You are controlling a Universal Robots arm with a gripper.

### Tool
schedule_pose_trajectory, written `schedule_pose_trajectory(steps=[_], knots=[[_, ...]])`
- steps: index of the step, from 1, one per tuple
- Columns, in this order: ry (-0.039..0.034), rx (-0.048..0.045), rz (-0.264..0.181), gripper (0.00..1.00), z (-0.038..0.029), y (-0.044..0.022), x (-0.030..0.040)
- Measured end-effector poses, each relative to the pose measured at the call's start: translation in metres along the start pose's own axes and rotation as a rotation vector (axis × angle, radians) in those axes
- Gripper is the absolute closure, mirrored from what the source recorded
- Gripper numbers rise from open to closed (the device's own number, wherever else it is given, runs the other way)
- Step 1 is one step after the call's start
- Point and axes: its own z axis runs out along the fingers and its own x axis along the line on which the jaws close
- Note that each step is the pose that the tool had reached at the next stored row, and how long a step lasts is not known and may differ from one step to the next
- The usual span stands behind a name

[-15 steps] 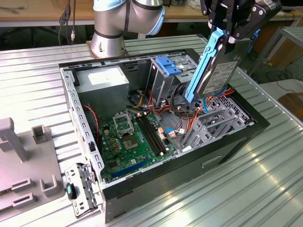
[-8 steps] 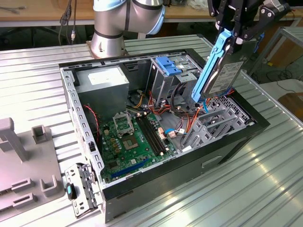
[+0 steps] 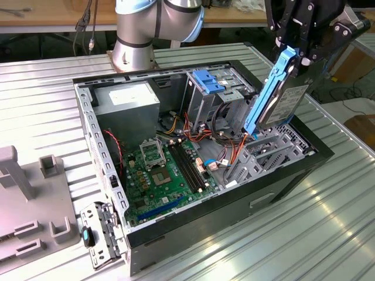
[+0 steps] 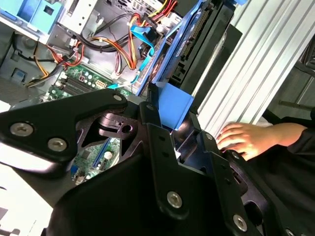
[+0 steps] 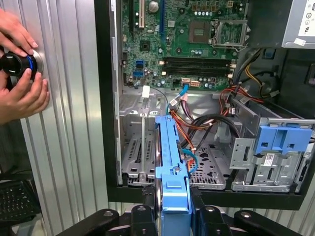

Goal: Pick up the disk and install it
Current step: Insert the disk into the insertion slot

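Fingers (image 5: pixel 201 220) clamped on disk (image 3: pixel 281 102) top end. Disk hangs long axis near-vertical, lower end just above cage (image 3: pixel 269 153).

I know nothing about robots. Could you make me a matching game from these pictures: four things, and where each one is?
Things: 1 disk; 2 green circuit board; 3 blue bracket; 4 person's hands.
Places: A atop the grey cage; B gripped by the claw, tilted over the open case; C on a round knob outside it; D flat on the case's floor.
Pairs: 1-B; 2-D; 3-A; 4-C.
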Motion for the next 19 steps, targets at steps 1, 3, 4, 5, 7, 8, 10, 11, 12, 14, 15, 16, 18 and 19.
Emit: schedule_pose_trajectory(steps=[1,3,4,5,7,8,10,11,12,14,15,16,18,19], knots=[[0.0005,0.0003,0.001,0.63,0.0012,-0.0005,0.0000],[0.0022,0.0013,0.006,0.63,0.0045,-0.0022,0.0001],[0.0030,0.0018,0.008,0.63,0.0056,-0.0030,0.0001],[0.0033,0.0023,0.009,0.63,0.0068,-0.0038,0.0001],[0.0037,0.0042,0.010,0.63,0.0103,-0.0062,0.0003],[0.0037,0.0051,0.010,0.63,0.0113,-0.0064,0.0003],[0.0040,0.0075,0.010,0.63,0.0152,-0.0062,0.0006],[0.0040,0.0079,0.010,0.63,0.0171,-0.0059,0.0017],[0.0041,0.0082,0.010,0.63,0.0187,-0.0057,0.0026],[0.0043,0.0096,0.011,0.63,0.0223,-0.0051,0.0044],[0.0045,0.0104,0.011,0.63,0.0248,-0.0049,0.0058],[0.0045,0.0111,0.011,0.63,0.0264,-0.0047,0.0067],[0.0049,0.0128,0.011,0.63,0.0300,-0.0041,0.0085],[0.0050,0.0143,0.012,0.63,0.0325,-0.0035,0.0092]])
